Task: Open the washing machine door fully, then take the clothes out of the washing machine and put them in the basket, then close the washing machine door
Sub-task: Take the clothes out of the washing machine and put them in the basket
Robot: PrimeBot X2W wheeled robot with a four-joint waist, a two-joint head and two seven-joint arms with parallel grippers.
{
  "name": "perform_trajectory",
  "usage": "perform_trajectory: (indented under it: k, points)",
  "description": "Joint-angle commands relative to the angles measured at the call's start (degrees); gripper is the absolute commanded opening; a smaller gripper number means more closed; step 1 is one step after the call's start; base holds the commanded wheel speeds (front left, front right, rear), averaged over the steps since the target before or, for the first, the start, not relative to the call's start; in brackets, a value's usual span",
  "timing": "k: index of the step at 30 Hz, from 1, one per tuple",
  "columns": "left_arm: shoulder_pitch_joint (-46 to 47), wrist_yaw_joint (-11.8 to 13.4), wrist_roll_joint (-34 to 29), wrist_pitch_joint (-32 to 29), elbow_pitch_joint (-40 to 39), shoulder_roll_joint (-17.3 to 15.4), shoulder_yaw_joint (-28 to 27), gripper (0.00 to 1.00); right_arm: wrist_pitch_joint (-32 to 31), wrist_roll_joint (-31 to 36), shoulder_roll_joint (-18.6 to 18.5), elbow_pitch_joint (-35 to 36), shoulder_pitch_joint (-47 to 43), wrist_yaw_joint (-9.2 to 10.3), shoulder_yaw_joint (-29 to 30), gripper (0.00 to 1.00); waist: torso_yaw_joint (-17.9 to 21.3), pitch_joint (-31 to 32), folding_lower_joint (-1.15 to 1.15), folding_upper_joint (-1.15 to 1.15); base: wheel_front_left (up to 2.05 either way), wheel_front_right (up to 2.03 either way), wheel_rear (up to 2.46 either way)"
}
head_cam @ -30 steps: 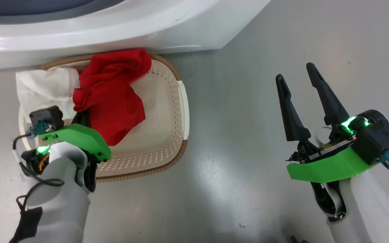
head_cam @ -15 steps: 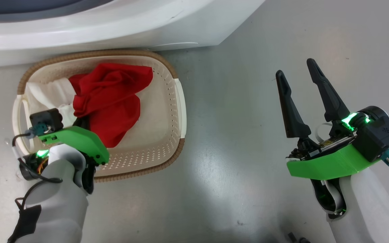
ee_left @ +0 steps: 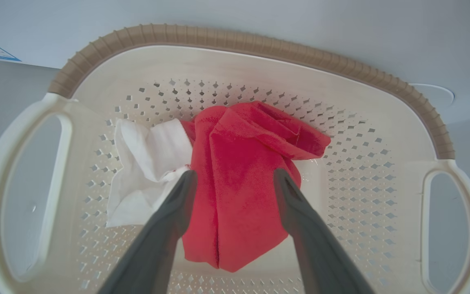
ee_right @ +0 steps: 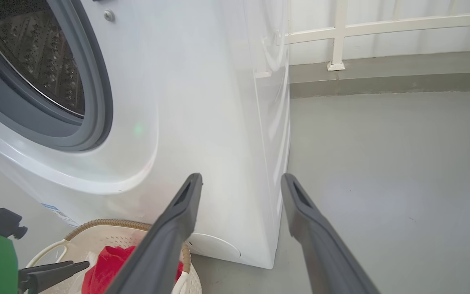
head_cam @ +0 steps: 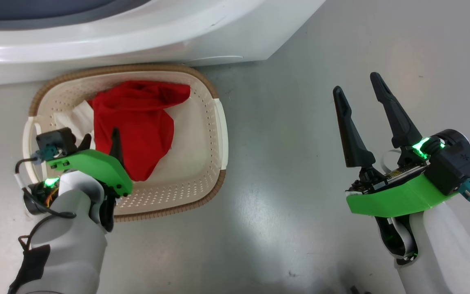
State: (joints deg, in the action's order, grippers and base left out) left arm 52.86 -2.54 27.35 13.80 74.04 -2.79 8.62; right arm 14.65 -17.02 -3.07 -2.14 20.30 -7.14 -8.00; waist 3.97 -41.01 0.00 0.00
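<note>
- My left gripper (ee_left: 235,173) stands spread above the clothes (ee_left: 251,134); crumpled red and white fabric in the perforated cream basket (ee_left: 259,38)
- I see right gripper (head_cam: 355,81) splayed, empty; glossy white washer (head_cam: 137,36) beside basket

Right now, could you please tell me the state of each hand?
Left hand: open, over the red garment, holding nothing.
Right hand: open, empty.

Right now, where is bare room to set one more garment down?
Free: the basket bottom between the clothes and its right handle; also the grey floor between basket and right end effector. Crowded: the basket's left half, under the left end effector.
</note>
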Motion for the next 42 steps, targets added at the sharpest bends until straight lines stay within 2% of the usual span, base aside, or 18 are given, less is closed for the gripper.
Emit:
perform_trajectory:
  k: [1,6,14,19,29,33,42]
  points:
    - [-1.46,0.52,0.04,0.96,-0.4,-1.84,-0.63,1.0,0.35,0.73,0.19,1.08,-1.26,-0.35,-0.93,1.0,-0.13,0.68,0.0,0.0,0.0,0.0,0.0]
    - [-1.91,0.67,0.18,1.14,-2.45,-1.52,-0.92,1.0,0.35,1.25,0.19,0.79,-1.77,-0.35,-0.77,1.0,-0.48,1.98,0.0,0.0,0.0,0.0,0.0]
    - [-6.44,0.71,-0.34,1.18,-15.62,-0.59,-3.11,1.0,0.35,2.06,0.19,0.17,-2.79,-0.35,-0.16,1.0,-1.4,4.69,0.0,0.0,0.0,0.0,0.0]
    - [-11.62,2.76,-2.45,1.18,-25.31,-0.3,-4.35,1.0,0.35,2.2,0.19,-0.6,-3.18,-0.35,0.72,1.0,-1.74,6.7,0.0,0.0,0.0,0.0,0.0]
    - [-22.39,3.84,-8.21,1.19,-46.5,-0.12,-3.39,1.0,0.35,2.59,0.19,-2.49,-3.41,-0.35,2.62,1.0,-1.97,12.28,0.0,0.0,0.0,0.0,0.0]
    - [-27.1,5.17,-10.46,1.19,-54.38,-0.11,-3.7,1.0,0.35,2.69,0.19,-3.35,-3.88,-0.35,2.52,1.0,-1.8,15.02,0.0,0.0,0.0,0.0,0.0]
    - [-36.45,7.48,-10.82,1.19,-64.17,-0.1,-4.35,1.0,0.35,3.67,0.19,-5.73,-5.33,-0.35,1.95,1.0,-1.2,21.6,0.0,0.0,0.0,0.0,0.0]
